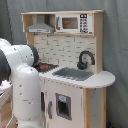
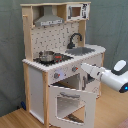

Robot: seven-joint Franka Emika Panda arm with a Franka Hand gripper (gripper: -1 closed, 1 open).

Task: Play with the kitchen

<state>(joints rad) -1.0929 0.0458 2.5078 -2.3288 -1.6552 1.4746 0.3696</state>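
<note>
Toy kitchen point(image 2: 55, 60) of white panels and light wood standing on wood floor point(image 2: 15, 119), oven door point(image 2: 70, 102) swung open at 6 o'clock. Hand point(image 2: 84, 68) at the front panel, knobs point(image 2: 56, 75) at its 9 o'clock, just beside. Hand's grip state: cannot tell. Small pot point(image 2: 46, 56) on stovetop; black curved faucet point(image 1: 85, 59) over sink.

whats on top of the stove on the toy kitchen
In the second exterior view a small metal pot sits on the stovetop of the kitchen. What is inside the pot cannot be seen. In the first exterior view the arm covers most of the stovetop.
</note>
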